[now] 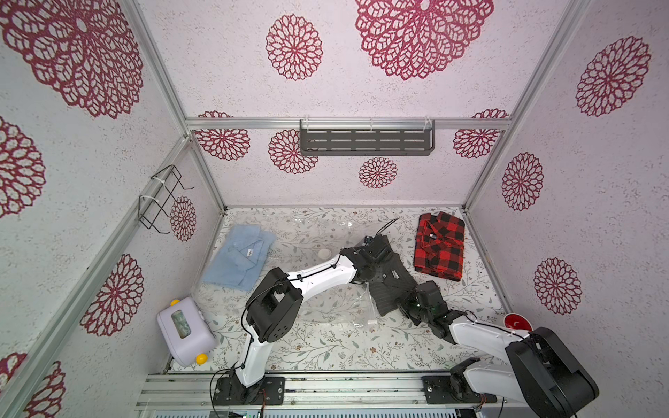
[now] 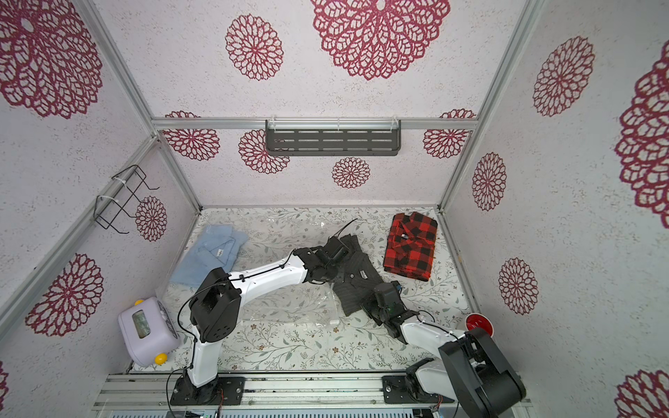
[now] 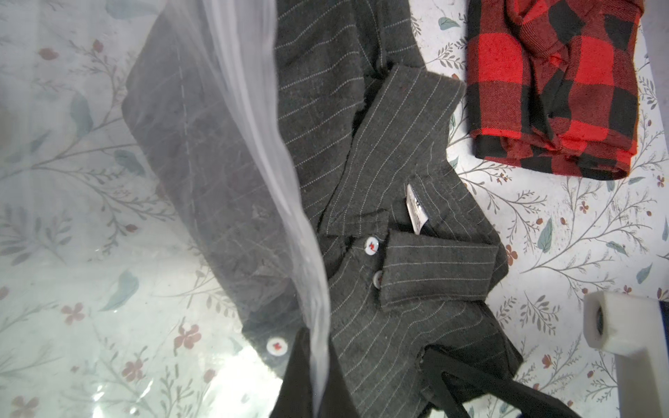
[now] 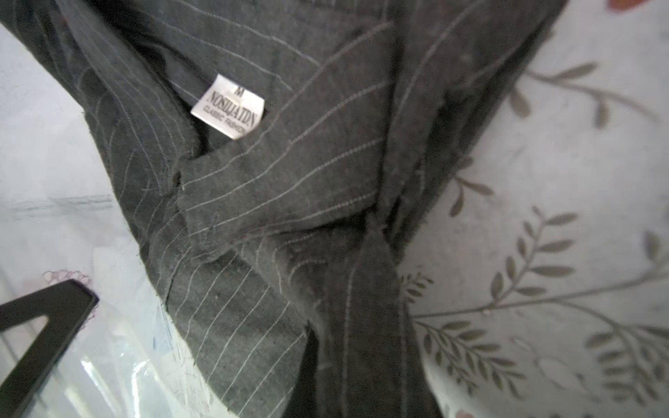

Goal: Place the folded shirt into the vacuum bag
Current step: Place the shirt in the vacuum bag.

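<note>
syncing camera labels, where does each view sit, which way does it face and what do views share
top views: high at the front, facing down and inward in both; left arm, right arm and their bases show
left wrist: on the left arm, facing the grey shirt, partly behind the bag film, plaid shirt beyond; left gripper shut on the bag
right wrist: on the right arm, close on the shirt's label; right gripper shut on the shirt, one dark finger shows
shared: both wrist views show label, shirt, bag

Glossy clear plastic vacuum bag [image 3: 72, 289], matt woven pinstriped shirt [image 3: 398, 144], fuzzy cloth plaid shirt [image 3: 550, 90]
</note>
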Available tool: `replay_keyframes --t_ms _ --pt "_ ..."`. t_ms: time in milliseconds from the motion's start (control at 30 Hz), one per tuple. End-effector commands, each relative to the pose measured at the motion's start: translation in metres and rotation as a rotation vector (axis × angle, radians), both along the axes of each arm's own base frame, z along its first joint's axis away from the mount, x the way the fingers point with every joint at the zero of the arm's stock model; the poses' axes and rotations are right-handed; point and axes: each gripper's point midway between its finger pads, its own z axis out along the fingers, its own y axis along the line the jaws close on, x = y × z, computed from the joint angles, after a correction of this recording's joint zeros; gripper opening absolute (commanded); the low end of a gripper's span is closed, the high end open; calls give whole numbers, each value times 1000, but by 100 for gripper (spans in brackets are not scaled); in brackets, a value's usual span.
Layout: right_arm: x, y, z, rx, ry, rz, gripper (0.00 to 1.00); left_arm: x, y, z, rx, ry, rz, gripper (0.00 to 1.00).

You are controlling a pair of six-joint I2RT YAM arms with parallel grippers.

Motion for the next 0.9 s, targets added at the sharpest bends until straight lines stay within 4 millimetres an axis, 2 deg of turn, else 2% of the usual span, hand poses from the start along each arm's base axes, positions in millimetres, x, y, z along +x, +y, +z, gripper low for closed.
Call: replay_keyframes --t_ms 0,167,267,500,533,567,867 --pt "17 8 42 34 -107 5 0 -5 -11 23 -58 -33 -19 0" --pt "26 17 84 87 -184 26 0 -6 -6 27 -52 -45 -9 0" --pt "31 25 102 123 -209 49 0 -6 -3 29 -48 -53 -4 0" --pt "41 40 133 178 -249 85 0 -7 1 29 -11 -77 1 0" --pt "43 41 137 181 -255 88 0 -8 2 46 -34 -100 3 0" --pt "45 41 142 181 -264 87 0 -8 2 48 -35 -105 2 0" --pt "60 47 182 173 -331 108 0 -10 7 53 -33 -141 11 0"
